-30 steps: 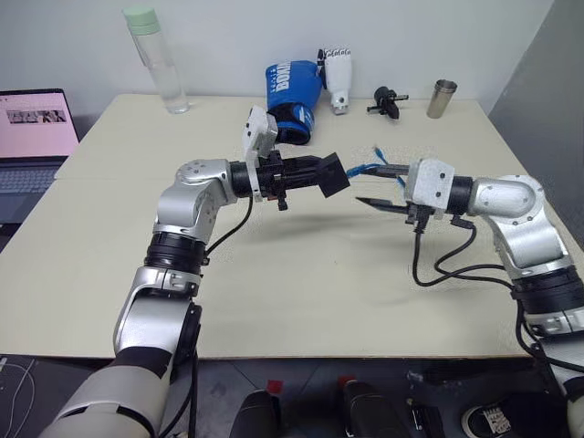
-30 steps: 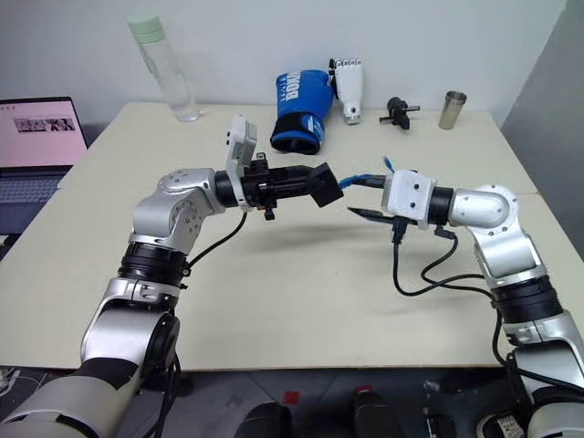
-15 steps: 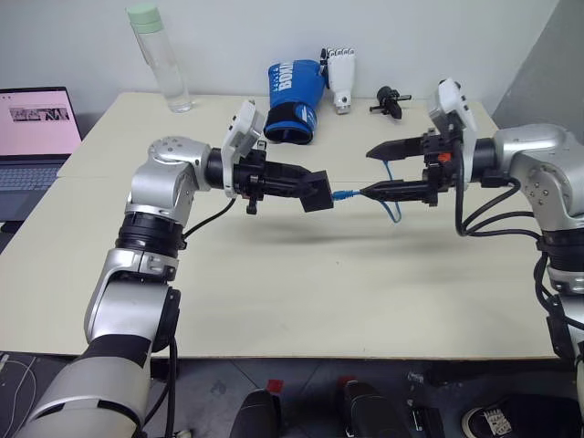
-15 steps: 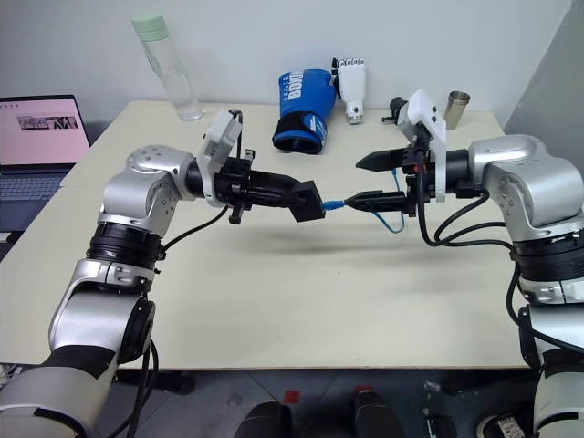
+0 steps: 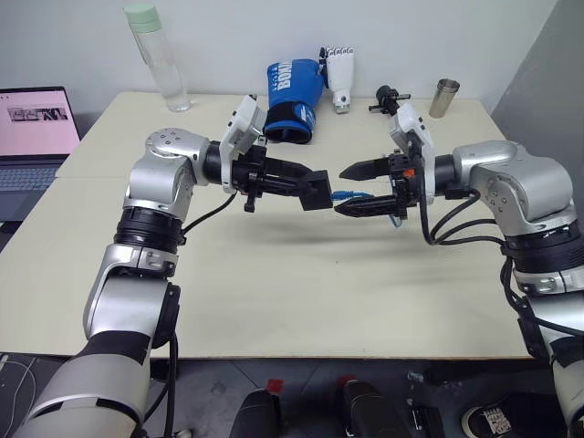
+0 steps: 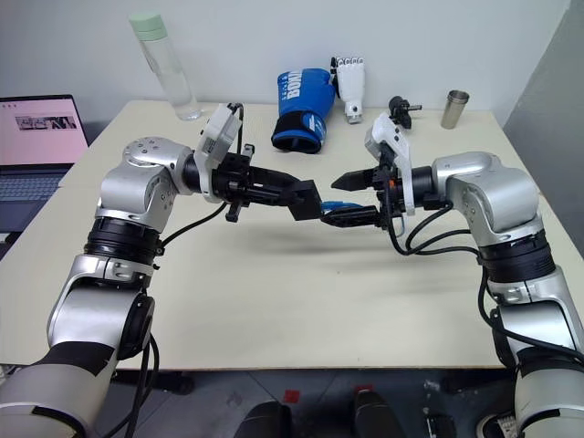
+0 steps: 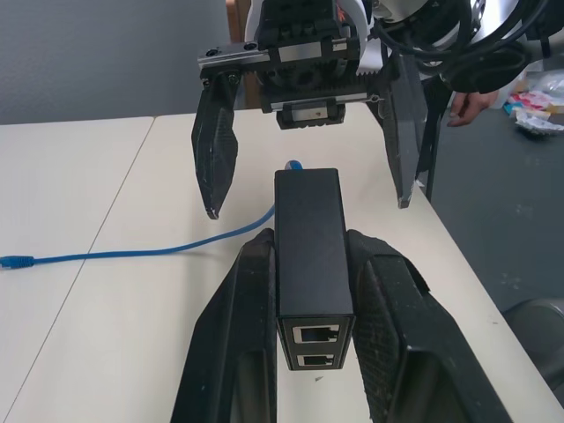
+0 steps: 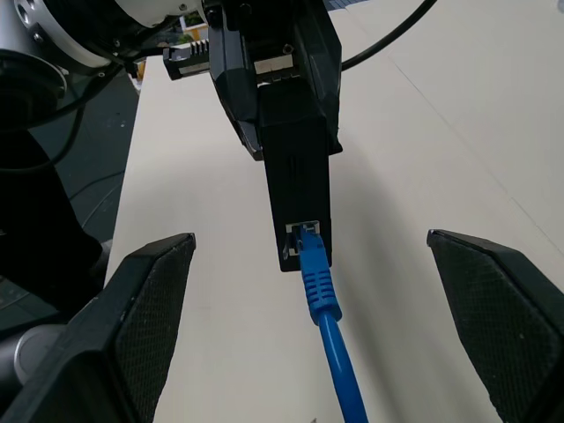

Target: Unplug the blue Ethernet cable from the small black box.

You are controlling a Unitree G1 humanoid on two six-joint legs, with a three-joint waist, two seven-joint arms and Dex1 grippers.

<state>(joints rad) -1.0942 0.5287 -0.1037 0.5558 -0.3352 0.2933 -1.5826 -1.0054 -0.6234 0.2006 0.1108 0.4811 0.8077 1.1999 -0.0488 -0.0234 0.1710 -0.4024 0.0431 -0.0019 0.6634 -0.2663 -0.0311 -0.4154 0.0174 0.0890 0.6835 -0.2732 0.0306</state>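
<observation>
Right wrist view is showing you the blue Ethernet cable (image 8: 319,286) still plugged into a port of the small black box (image 8: 295,181), so the unplugging itself is not yet done. Your left gripper (image 5: 306,182) is clamping the box in the air above the middle of the table (image 5: 274,292), nearer its far edge. Your right gripper (image 5: 354,188) is facing it with fingers spread wide, straddling the plug end without touching it. The cable's loose end is trailing down to the tabletop. What is left for you, I judge: closing on the plug, pressing its latch and pulling it straight out.
</observation>
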